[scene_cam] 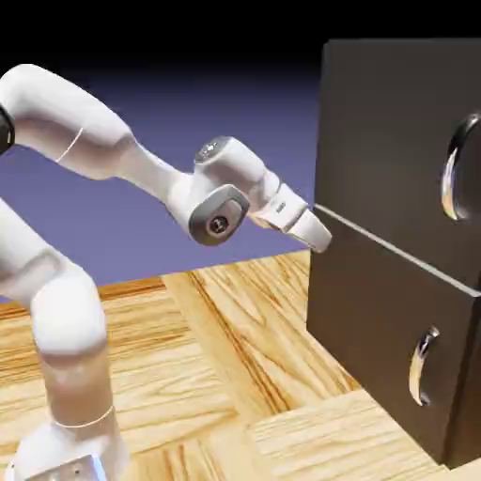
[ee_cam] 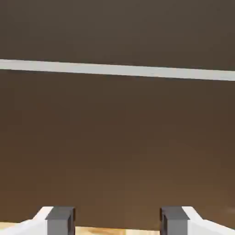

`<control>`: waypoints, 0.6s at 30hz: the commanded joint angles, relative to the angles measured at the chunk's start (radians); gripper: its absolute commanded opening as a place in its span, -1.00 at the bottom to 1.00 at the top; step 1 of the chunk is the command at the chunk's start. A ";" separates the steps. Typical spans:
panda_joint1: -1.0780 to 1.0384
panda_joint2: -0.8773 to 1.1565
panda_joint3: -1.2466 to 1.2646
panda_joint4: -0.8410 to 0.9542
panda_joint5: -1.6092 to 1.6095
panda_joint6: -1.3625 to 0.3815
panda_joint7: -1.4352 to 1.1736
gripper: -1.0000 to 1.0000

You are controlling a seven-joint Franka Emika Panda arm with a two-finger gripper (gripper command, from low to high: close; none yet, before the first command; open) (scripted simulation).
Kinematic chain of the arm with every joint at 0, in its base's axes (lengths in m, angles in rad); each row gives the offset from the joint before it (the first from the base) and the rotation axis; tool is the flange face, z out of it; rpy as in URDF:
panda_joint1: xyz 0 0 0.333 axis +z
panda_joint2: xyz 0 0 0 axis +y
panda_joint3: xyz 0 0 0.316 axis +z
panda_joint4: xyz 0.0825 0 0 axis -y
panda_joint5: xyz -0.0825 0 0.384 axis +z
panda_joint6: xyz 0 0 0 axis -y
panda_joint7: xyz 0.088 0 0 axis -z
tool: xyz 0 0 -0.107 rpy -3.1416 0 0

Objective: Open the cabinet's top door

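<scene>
Cabinet (scene_cam: 395,272) stands straight ahead of my pincer (scene_cam: 321,237), a tall charcoal-black box on the wooden table (scene_cam: 235,348). My fingertips sit short of its front face, level with the pale seam (ee_cam: 117,69) that parts its two front panels. Above and beyond my pincer is the top door (scene_cam: 395,131), the larger upper panel, shut flat against the cabinet body. Its curved silver handle (scene_cam: 457,169) lies well apart from my fingers, far across the panel and higher than they are. Below my pincer is the shorter lower panel (scene_cam: 385,348), also shut, with a small chrome handle (scene_cam: 423,366) of its own.

In the hand view my two grey fingertips (ee_cam: 59,220) stand far from each other at the bottom edge, with only dark cabinet face between them. So my pincer is spread wide and holds nothing. The seam runs as a light stripe across the upper part of that view, slightly slanted, and a thin strip of table wood shows just under my fingers.
</scene>
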 commanded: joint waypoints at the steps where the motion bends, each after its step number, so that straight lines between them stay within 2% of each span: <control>1: 0.020 -0.012 -0.024 0.013 -0.044 0.000 -0.036 0.00; 18: 0.362 -0.208 -0.428 0.229 -0.783 -0.002 -0.646 0.00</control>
